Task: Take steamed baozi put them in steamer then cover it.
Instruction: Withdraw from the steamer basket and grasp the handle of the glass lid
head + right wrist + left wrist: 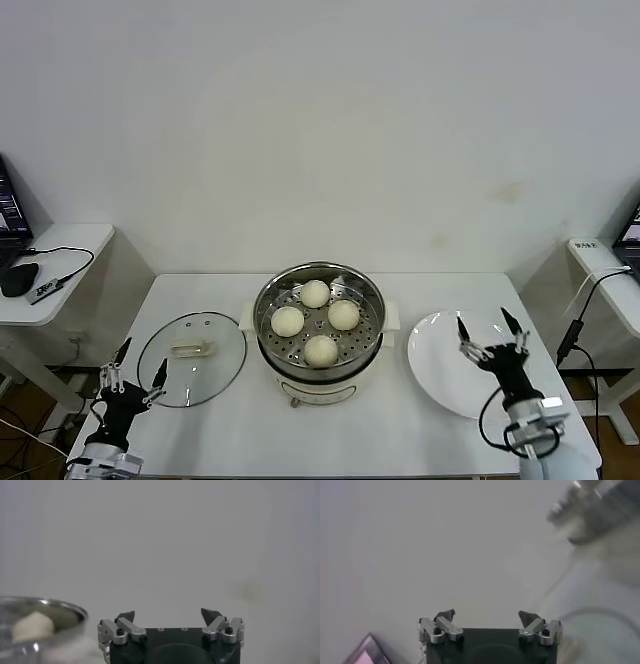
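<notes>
Four smooth, round, cream-white steamed baozi [316, 320] sit on the perforated tray inside the shiny steel steamer [270, 305], at the middle of the white bench [400, 430]. Left of the steamer lies the round clear glass lid [225, 365], flat, with a cream handle; right of it, a flat white plate [435, 375]. The left claw [133, 372] hangs open beside the lid; the right claw [491, 330] stands open over the plate, empty.

A glass lid [191, 358] and a white plate [440, 372] are laid flat on the table [380, 430], well apart.
</notes>
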Robot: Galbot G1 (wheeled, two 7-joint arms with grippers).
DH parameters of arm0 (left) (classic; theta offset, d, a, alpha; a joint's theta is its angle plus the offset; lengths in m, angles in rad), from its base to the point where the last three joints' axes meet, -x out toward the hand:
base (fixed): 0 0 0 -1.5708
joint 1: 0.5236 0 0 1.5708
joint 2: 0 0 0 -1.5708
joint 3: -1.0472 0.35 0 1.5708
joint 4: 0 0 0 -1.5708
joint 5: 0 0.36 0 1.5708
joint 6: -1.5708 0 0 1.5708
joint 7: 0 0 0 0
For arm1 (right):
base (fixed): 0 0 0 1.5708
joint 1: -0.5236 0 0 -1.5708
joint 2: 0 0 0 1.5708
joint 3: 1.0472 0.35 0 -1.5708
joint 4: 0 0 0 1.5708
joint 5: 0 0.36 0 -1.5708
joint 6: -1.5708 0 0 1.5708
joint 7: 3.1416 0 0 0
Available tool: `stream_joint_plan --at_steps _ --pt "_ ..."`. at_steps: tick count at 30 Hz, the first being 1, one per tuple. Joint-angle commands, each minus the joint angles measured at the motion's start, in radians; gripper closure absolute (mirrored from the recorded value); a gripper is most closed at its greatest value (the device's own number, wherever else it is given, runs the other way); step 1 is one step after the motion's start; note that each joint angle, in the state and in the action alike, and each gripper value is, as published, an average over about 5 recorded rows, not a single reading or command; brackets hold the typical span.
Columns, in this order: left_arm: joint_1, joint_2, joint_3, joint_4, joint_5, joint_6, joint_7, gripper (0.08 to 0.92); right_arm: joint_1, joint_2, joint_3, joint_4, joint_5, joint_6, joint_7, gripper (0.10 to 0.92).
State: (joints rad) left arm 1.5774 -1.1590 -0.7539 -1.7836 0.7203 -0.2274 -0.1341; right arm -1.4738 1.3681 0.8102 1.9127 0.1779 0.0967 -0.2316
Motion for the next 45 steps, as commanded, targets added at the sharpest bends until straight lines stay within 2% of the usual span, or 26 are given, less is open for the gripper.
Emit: stream_joint_plan --at_steps 1,16,45 --pt "-0.101 0.107 0.053 0.178 0.413 -0.016 0.003 0.177 -0.106 0.124 0.111 0.0 -0.047 0.029 -0.016 0.203" --pt "-0.28 0.117 0.181 0.234 0.405 0.0 0.045 0.177 -0.122 0.177 0.128 0.004 -0.098 0.037 -0.013 0.203" --pt "-0.436 0.108 0.251 0.399 0.412 0.015 0.062 0.177 -0.132 0.19 0.132 -0.008 -0.12 0.037 -0.02 0.203"
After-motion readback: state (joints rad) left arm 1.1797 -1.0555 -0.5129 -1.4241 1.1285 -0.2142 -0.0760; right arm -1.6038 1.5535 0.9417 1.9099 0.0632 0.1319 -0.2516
